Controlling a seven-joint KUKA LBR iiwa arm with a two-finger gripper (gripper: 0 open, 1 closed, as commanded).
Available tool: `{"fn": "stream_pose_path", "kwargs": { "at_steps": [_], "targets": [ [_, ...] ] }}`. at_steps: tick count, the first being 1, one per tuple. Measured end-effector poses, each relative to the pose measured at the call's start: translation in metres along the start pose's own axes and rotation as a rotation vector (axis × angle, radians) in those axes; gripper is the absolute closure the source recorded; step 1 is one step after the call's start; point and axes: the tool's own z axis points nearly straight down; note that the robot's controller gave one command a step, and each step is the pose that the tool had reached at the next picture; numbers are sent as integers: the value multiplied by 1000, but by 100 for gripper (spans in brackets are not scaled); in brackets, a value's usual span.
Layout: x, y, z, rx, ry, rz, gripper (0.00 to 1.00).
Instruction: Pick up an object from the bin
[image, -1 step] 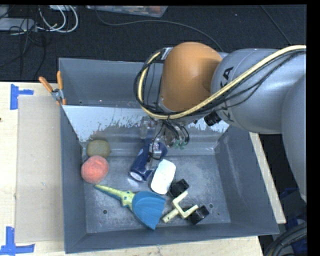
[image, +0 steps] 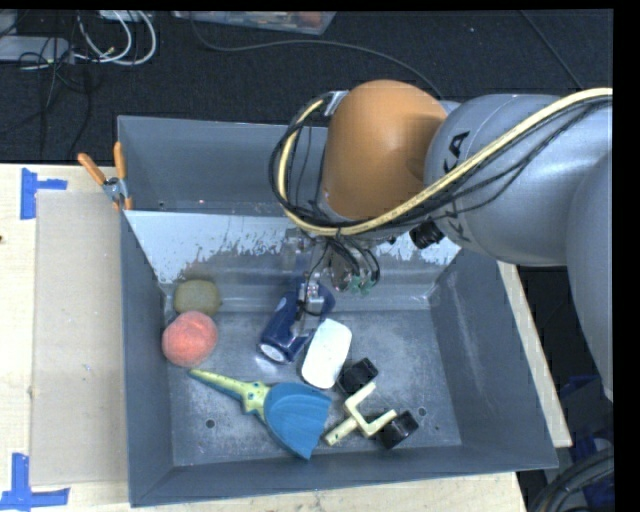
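My gripper (image: 314, 294) hangs under the orange wrist cover, near the back of the bin at its middle. Its tip sits at the upper end of a dark blue cylinder (image: 283, 328) that lies tilted on the bin floor. I cannot tell whether it touches the cylinder. A white oval object (image: 326, 353) lies right beside the cylinder, on its right. In front of both lies a blue fan-shaped scoop (image: 296, 417) with a yellow-green handle pointing left.
A pink ball (image: 190, 338) and an olive-grey lump (image: 196, 296) lie at the left of the bin. A yellow and black clip-like piece (image: 372, 417) and a small black block (image: 356, 376) lie at the front right. The arm covers the bin's back right.
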Motion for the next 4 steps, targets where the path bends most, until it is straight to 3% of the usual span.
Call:
{"fn": "stream_pose_path", "kwargs": {
  "at_steps": [1,2,3,4],
  "targets": [
    [-3,-3,46,0,1,-148,0],
    [-8,-4,66,-1,1,-312,0],
    [-7,0,79,-1,3,-372,0],
    [-9,-4,133,-1,1,-651,0]
  ]
}}
